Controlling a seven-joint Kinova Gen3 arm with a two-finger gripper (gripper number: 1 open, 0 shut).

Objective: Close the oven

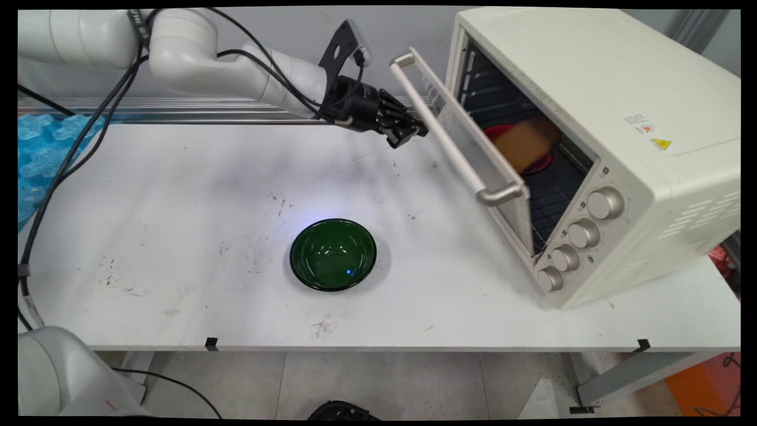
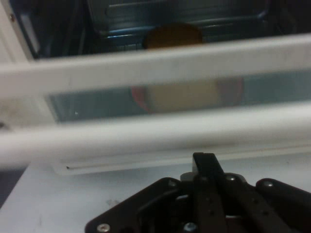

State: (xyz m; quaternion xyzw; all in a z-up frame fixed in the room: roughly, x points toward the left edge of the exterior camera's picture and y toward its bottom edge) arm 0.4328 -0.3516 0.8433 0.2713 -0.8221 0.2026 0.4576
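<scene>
My black gripper (image 1: 414, 134) (image 2: 204, 159) hovers just left of the cream toaster oven (image 1: 650, 118), its fingers shut with nothing between them. The tips are close to the oven door (image 1: 473, 139), which hangs partly open, and to the door's long pale handle (image 1: 455, 135) (image 2: 155, 132). Whether they touch the handle cannot be told. Inside the oven, on the rack, a brown loaf-like thing (image 1: 523, 142) (image 2: 172, 36) lies on a red plate (image 1: 541, 166). A dark green bowl (image 1: 333, 254) stands empty on the white table (image 1: 177, 225), well in front of the gripper.
Several knobs (image 1: 604, 203) line the oven's front panel on the right. Blue bubble wrap (image 1: 41, 148) lies at the far left edge. Black cables (image 1: 65, 171) hang from the arm down the left side.
</scene>
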